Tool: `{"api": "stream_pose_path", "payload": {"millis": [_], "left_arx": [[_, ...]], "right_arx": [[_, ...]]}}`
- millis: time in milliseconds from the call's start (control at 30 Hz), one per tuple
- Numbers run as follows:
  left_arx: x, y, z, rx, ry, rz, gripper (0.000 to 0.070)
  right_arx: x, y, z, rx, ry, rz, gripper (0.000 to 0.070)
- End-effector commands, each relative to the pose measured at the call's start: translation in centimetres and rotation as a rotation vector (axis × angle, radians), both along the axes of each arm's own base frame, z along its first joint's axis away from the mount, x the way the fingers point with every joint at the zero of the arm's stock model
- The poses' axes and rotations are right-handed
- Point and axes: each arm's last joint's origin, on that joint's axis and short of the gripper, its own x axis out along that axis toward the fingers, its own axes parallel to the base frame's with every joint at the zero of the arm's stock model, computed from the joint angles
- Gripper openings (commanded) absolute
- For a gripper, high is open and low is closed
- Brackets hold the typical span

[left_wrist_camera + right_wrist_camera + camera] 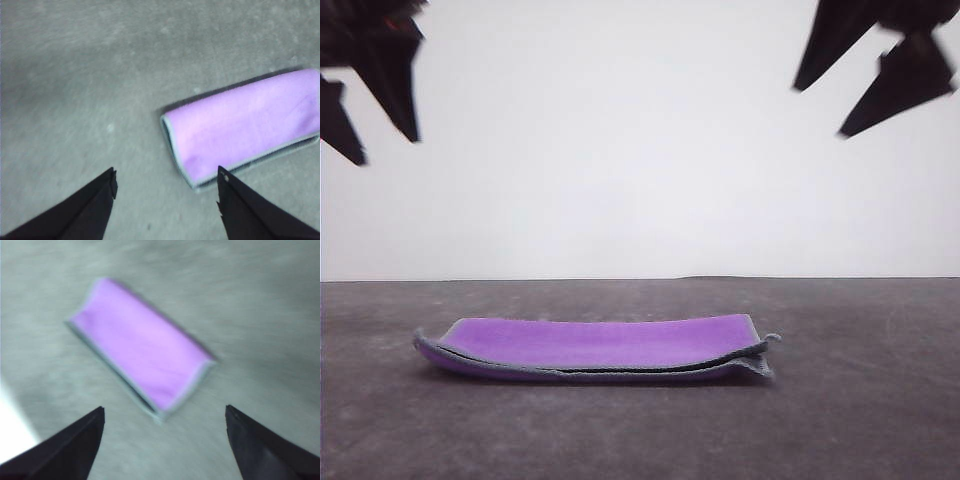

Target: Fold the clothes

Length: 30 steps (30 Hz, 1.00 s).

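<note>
though folded, cloth lengthwise left-right

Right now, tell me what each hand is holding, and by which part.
Nothing is held. The left hand and right hand are open, raised above the table; the folded cloth lies on it untouched.

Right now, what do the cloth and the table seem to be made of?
Cloth: soft woven fabric, probably microfibre, matte purple face, light grey stitched edging, lying in limp folded layers. Table: dark grey, matte, faintly mottled, possibly felt or a rubbery mat; too blurred to tell.
</note>
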Motion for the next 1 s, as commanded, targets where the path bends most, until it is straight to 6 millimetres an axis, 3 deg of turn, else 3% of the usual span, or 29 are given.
{"api": "stream_pose_path", "payload": {"millis": [0, 133, 267, 467, 667, 967], "left_arx": [[0.0, 0.4, -0.2, 0.006, 0.016, 0.027, 0.0390], [-1.0, 1.5, -1.2, 0.007, 0.044, 0.064, 0.0390], [-1.8, 2.5, -3.2, 0.006, 0.081, 0.106, 0.0390], [-2.5, 3.8, -5.8, 0.001, 0.107, 0.164, 0.0390], [-2.5, 4.1, -6.4, -0.002, 0.102, 0.185, 0.0390], [-2.4, 4.1, -6.3, -0.006, 0.096, 0.192, 0.0390]], "right_arx": [[-0.7, -0.2, 1.0, -0.031, -0.014, -0.041, 0.0484], [-3.1, -0.9, 2.0, -0.080, -0.048, -0.093, 0.0484], [-4.6, -1.3, 0.9, -0.089, -0.042, -0.138, 0.0484], [-4.5, -1.1, -4.4, -0.031, 0.026, -0.200, 0.0484], [-3.1, -0.5, -10.7, 0.125, 0.134, -0.236, 0.0484], [-0.3, 1.0, -15.3, 0.297, 0.305, -0.139, 0.0484]]}}
